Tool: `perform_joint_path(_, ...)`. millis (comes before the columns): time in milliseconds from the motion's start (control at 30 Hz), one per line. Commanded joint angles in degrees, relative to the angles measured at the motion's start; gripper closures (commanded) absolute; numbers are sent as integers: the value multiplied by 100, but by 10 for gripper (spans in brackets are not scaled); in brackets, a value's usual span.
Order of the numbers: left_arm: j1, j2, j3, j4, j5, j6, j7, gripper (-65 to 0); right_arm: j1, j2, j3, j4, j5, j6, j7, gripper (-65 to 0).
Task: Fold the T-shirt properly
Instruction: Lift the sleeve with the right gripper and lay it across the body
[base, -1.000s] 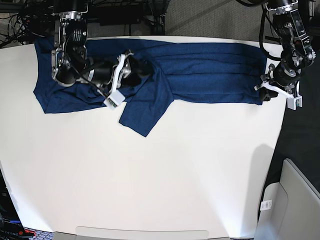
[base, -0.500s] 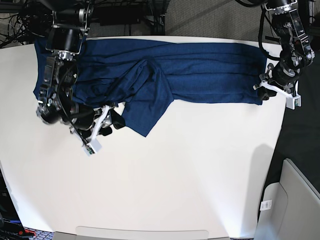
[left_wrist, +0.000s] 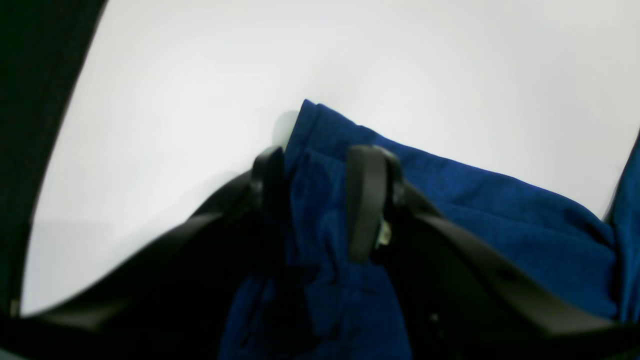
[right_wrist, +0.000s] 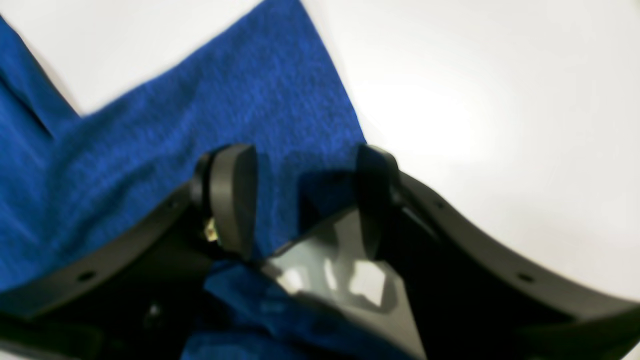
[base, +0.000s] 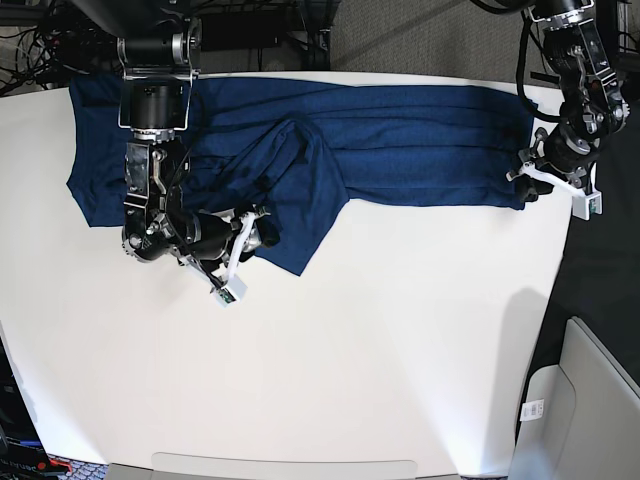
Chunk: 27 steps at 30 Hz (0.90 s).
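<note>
bare table (base: 400, 340) ahead, T-shirt (base: 420, 140) behind

Navy heathered T-shirt (base: 400, 140) on plain white table (base: 380, 350); black claws.

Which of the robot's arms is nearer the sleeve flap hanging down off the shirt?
The right gripper, open at the sleeve flap. The left gripper hovers, part open, above the T-shirt's near corner.

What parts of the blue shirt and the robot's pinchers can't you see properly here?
- Base view: the right arm covers part of the T-shirt on the left.
- Right wrist view: blur hides whether the right gripper, jaws apart, touches the sleeve end.
- Left wrist view: the cloth below the left gripper is lost in shadow.
- Base view: the left gripper's jaw gap is too small to read.
</note>
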<state>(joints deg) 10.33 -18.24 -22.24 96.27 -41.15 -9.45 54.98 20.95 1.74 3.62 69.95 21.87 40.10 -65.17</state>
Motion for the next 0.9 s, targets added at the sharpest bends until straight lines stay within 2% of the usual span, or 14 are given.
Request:
perform_joint_path(0,-44,-97,-49,101,-66,-26,-131,-206,37,6,-14,-81,-125,-10,-187,-294)
perform_joint_path(67,-44,-97,-49,101,-66,-26,-131,-206,11,-11,-50,-178,-125,-10,-204,-247)
perform_joint_path(167,-44,-97,-49,101,-66,-26,-131,-206,-16,-37,-401,-178,-81,-10,-213,-99)
perform_joint_path(233,-44,-97,-57,101,-74,-26,-122,-206,-16,-37,-683,-178,244,-10,-301,-19)
perform_joint_path(267,-44,-97,-57,101,-74,-26,-122,-206,-16,-37,-788,-160,473,-10,-327,-3)
perform_joint_path(467,-26,-97,-57,101,-74,-26,-149,-206,-7,-55,-1456,130,2670,-10,-380,-7)
perform_joint_path(600,-26,-97,-66,101,-74,-26,-157,-206,-69,-292,-2063,1018,3629,-10,-398,-7)
perform_joint_path(800,-26,-97,-75,101,-66,-26,-157,-206,-315,-1074,-2705,1246,3769,-10,-635,-7)
perform_joint_path(867,-26,-106,-75,101,-66,-26,-157,-206,-368,-1074,-2942,1246,3760,-10,-644,-7)
